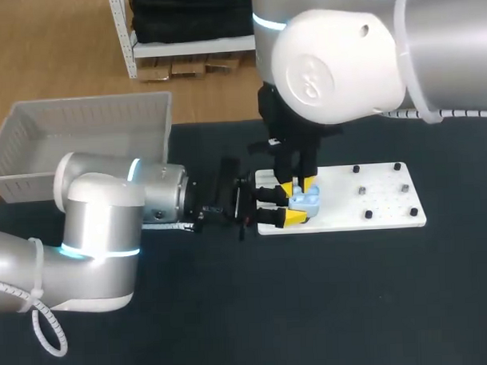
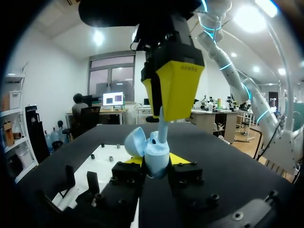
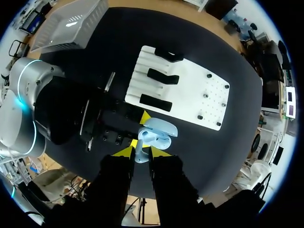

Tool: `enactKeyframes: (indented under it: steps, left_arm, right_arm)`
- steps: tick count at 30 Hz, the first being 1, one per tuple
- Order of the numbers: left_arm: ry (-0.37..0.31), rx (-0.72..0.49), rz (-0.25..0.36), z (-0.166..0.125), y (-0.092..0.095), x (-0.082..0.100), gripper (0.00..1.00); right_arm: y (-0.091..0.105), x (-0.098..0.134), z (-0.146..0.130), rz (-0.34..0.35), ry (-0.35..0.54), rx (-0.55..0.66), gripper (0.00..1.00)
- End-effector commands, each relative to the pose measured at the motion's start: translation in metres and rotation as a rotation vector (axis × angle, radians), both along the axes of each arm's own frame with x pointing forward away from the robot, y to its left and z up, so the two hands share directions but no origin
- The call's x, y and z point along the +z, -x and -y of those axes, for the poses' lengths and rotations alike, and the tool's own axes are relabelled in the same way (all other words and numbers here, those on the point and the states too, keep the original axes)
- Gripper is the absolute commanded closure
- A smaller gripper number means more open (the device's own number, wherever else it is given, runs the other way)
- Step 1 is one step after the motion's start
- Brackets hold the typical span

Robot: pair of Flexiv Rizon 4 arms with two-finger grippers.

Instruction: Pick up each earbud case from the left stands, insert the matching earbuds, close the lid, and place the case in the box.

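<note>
A light blue earbud case (image 1: 309,200) with its lid open is held over the left end of the white board (image 1: 372,202). My left gripper (image 1: 295,205) is shut on it from two sides, seen close in the left wrist view with the case (image 2: 155,156) between its yellow tips. Straight above the case, my right gripper (image 1: 297,185) points down and is shut on a light blue earbud (image 3: 139,156). The earbud's stem (image 2: 163,129) reaches into the open case (image 3: 159,133). Three black stands (image 3: 158,76) on the board show no cases.
The grey basket (image 1: 81,124) sits at the table's back left, behind my left arm (image 1: 108,211). Small black pegs (image 1: 380,192) dot the right half of the board. Dark bare tabletop lies in front of both arms.
</note>
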State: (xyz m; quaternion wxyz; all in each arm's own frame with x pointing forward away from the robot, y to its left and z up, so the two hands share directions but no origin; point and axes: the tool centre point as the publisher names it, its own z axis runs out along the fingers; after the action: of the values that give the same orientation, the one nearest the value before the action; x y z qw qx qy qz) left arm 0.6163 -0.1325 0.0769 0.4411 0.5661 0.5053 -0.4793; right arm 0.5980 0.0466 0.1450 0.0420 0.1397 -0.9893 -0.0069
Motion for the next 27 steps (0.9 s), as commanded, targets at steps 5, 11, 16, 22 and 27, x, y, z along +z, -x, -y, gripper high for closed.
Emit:
enactKeyframes:
  steps: [5, 11, 16, 22, 27]
  left_arm:
    - [0.001, 0.0, 0.001, 0.0001, -0.0002, -0.0006, 1.0]
    - [0.001, 0.0, 0.001, 0.0001, -0.0002, -0.0006, 1.0]
    - [0.001, 0.0, 0.001, 0.0001, -0.0002, -0.0006, 1.0]
    - [0.001, 0.0, 0.001, 0.0001, -0.0002, -0.0006, 1.0]
    - [0.001, 0.0, 0.001, 0.0001, -0.0002, -0.0006, 1.0]
  right_arm:
    - [0.0042, -0.0022, 0.0007, 0.027, -0.003, 0.014, 1.0]
    - [0.0034, -0.0062, 0.0017, 0.033, 0.005, 0.014, 1.0]
    - [0.0026, -0.0074, 0.0027, 0.037, 0.004, 0.008, 1.0]
    - [0.0014, -0.007, 0.0029, 0.046, 0.003, 0.001, 1.0]
    - [0.0, -0.0069, 0.005, 0.051, 0.004, -0.007, 1.0]
